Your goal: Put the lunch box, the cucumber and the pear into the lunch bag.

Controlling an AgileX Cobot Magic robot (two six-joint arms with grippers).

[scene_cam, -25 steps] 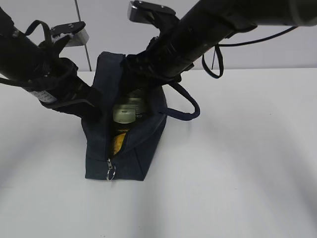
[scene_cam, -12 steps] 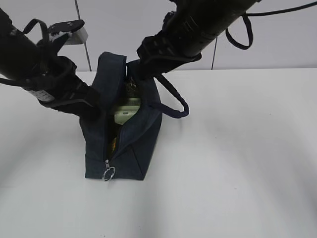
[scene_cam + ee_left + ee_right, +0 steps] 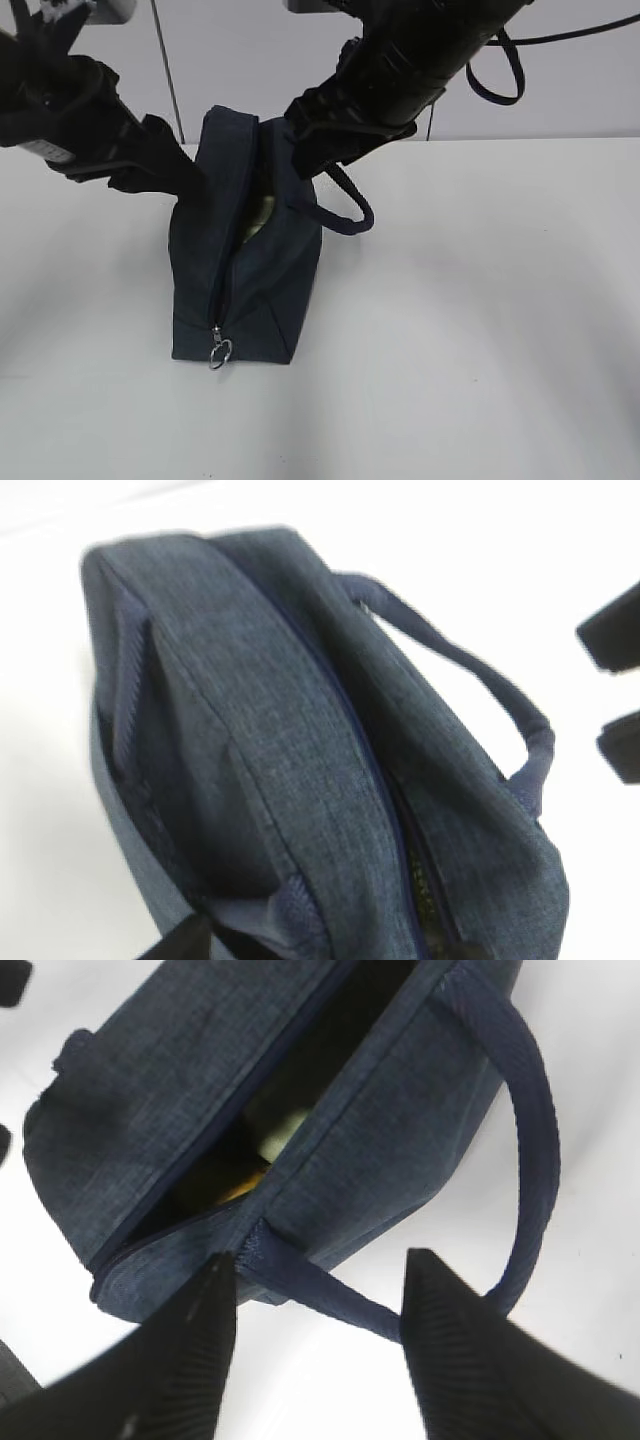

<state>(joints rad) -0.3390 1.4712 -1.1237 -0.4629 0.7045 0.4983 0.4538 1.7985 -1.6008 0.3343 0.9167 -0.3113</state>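
White table: lunch bag [image 3: 245, 265] now narrower; right hand [image 3: 318, 1305] spread empty, left open.

Right gripper [image 3: 315, 1295] jaws apart; left gripper [image 3: 185, 185] open too

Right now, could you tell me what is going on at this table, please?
Two robot arms are working at a dark navy lunch bag standing on the white table. Its top is partly open; something pale green and something yellow show inside in the right wrist view, so items are already packed. The right pincer is open, straddling the base of the bag's handle. The left arm is at the bag's left side; its pincer is open too.
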